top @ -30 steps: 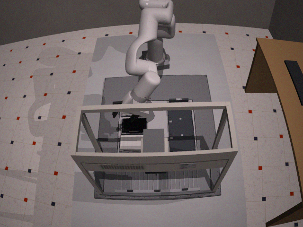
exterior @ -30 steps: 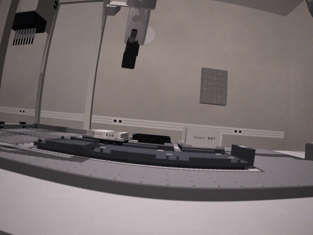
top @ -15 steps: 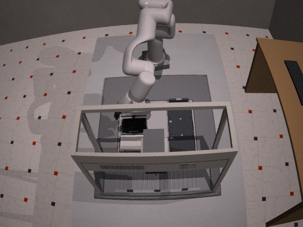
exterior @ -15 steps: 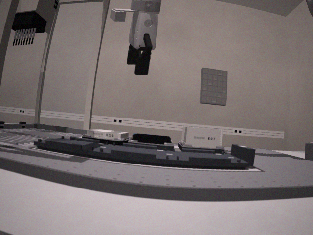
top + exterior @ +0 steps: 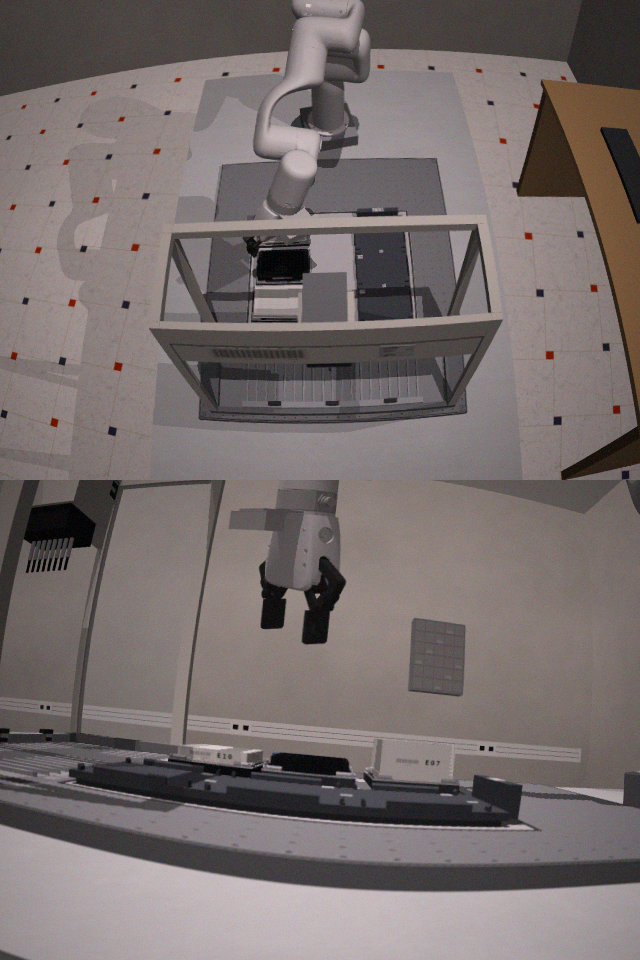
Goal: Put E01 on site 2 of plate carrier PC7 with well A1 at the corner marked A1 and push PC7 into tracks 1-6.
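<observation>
Above the nests: your white-bodied gripper with black fingers (image 5: 294, 620) hangs high over the row, pointing down, well apart from everything below.
Gripper state: you have the fingers (image 5: 315, 626) spread fully wide with nothing between them.
Nest S2: the black 96-well plate E01 (image 5: 309, 763) lies low and flat in the middle nest; from the top view it sits just past the gripper (image 5: 258, 242), under the frame's near beam.
Nest S1: the tall white deep-well block E07 (image 5: 413, 760) stands in its nest, label facing you, nearest the arm's base.
Nest S3: the low white 384-well plate E10 (image 5: 219, 753) rests in the far nest, beside E01.
Carrier: the long dark grey plate carrier PC7 (image 5: 289, 797) lies on the grey apron (image 5: 361, 841) in front of the nests; you see its three sites bare, with small locator pegs standing up.
Handle end: a dark block (image 5: 497, 794) rises at the carrier's right end in the exterior view.
Rails: the ribbed loading tracks (image 5: 330, 384) lie under the cream instrument frame (image 5: 325, 330), well apart from the carrier.
</observation>
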Tool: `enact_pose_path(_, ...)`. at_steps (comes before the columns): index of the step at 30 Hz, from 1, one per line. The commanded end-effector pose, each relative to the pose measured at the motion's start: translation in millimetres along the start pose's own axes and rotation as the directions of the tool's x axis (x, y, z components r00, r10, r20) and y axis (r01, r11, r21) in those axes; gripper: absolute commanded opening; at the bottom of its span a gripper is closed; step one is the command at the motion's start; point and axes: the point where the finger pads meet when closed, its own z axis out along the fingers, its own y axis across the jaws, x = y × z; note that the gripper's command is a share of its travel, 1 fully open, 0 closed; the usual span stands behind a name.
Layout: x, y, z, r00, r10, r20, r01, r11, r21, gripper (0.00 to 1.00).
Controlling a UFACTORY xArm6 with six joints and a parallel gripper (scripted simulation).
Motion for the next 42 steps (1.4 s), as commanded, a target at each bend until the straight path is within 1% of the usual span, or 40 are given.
enact_pose_path(1, -2, -8, 4, 0.989, -0.139, -0.039, 0.141, 0.988, 0.056, 1.0)
enact_pose_path(2, -2, -8, 4, 0.989, -0.139, -0.039, 0.141, 0.988, 0.056, 1.0)
enact_pose_path(7, -4, -15, 9, 0.955, -0.284, -0.09, 0.292, 0.952, 0.089, 1.0)
enact_pose_path(8, -4, -15, 9, 0.955, -0.284, -0.09, 0.292, 0.952, 0.089, 1.0)
enact_pose_path(10, -5, -19, 11, 0.934, -0.339, -0.113, 0.35, 0.932, 0.097, 1.0)
enact_pose_path(14, -6, -22, 12, 0.91, -0.392, -0.138, 0.407, 0.908, 0.102, 1.0)
enact_pose_path(17, -7, -29, 16, 0.866, -0.468, -0.178, 0.489, 0.866, 0.102, 1.0)
enact_pose_path(19, -7, -29, 16, 0.866, -0.468, -0.178, 0.489, 0.866, 0.102, 1.0)
enact_pose_path(24, -8, -35, 19, 0.777, -0.581, -0.243, 0.613, 0.785, 0.086, 1.0)
enact_pose_path(25, -8, -35, 19, 0.777, -0.581, -0.243, 0.613, 0.785, 0.086, 1.0)
enact_pose_path(27, -9, -38, 21, 0.736, -0.621, -0.268, 0.659, 0.749, 0.073, 1.0)
enact_pose_path(28, -9, -38, 21, 0.736, -0.621, -0.268, 0.659, 0.749, 0.073, 1.0)
enact_pose_path(32, -10, -43, 23, 0.646, -0.695, -0.316, 0.74, 0.671, 0.037, 1.0)
enact_pose_path(33, -10, -43, 23, 0.646, -0.695, -0.316, 0.74, 0.671, 0.037, 1.0)
enact_pose_path(34, -10, -46, 25, 0.62, -0.713, -0.327, 0.76, 0.65, 0.026, 1.0)
enact_pose_path(36, -10, -46, 25, 0.62, -0.713, -0.327, 0.76, 0.65, 0.026, 1.0)
enact_pose_path(37, -10, -46, 25, 0.597, -0.728, -0.337, 0.776, 0.63, 0.015, 1.0)
enact_pose_path(42, -10, -46, 25, 0.597, -0.728, -0.337, 0.776, 0.63, 0.015, 1.0)
